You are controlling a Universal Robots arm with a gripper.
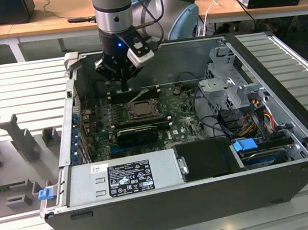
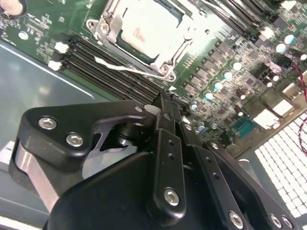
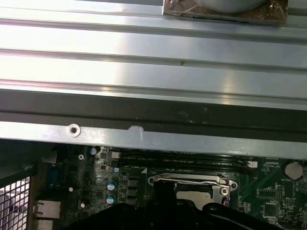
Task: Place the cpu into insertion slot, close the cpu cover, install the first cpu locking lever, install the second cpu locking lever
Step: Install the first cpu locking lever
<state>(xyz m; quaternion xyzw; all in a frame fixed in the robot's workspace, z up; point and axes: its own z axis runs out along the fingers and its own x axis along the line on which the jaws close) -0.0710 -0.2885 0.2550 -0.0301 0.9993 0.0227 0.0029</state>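
The gripper [image 2: 165, 103], fingers closed on nothing, hovers just beside the socket where the cpu [image 2: 146, 28] sits under the shut cpu cover [image 2: 108, 24]; I judge lever installation in hand, requiring engagement of the wire locking lever [image 2: 129, 69].

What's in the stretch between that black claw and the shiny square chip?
In the second wrist view, black memory slots and a thin metal lever lie between the gripper and the cpu.
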